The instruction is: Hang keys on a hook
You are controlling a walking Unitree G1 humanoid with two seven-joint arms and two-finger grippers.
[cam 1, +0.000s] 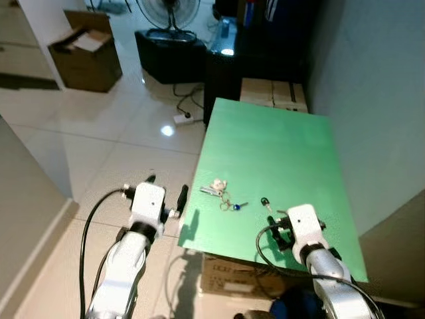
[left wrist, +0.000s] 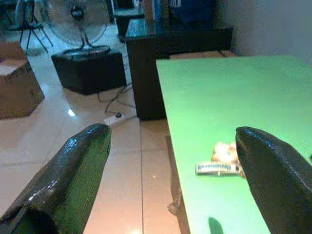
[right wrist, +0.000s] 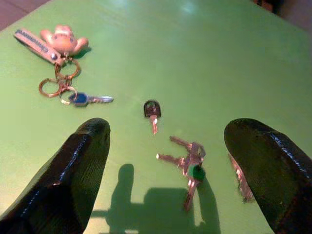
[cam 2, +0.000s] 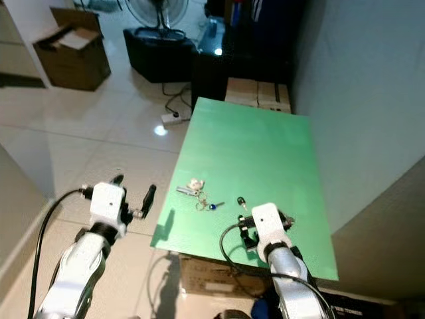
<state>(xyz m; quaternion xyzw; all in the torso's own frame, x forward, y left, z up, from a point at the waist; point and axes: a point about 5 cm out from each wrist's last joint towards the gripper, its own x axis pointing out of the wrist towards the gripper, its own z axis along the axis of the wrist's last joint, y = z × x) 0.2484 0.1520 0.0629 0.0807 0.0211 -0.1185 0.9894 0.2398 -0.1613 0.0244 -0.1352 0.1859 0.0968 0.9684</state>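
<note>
This is a room in a home, used partly for storage. Glossy pale floor tiles [cam 1: 119, 153] run up to a green desk [cam 1: 279, 153] set against a plain grey wall [cam 1: 372, 86]. Beyond the desk's far end stands a dark cabinet [cam 1: 232, 60], and beside that a pedestal fan [cam 1: 169, 13] on a black box. An open cardboard box [cam 1: 83, 53] sits further off on the tiles, and a white power strip [cam 1: 182, 118] lies near the desk's far corner.

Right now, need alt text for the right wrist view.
The right claw hangs open just above a green table, over a small bunch of keys with a green tag. Farther off lie a single dark-headed key and a keyring with a figure charm, strap and blue key.
</note>
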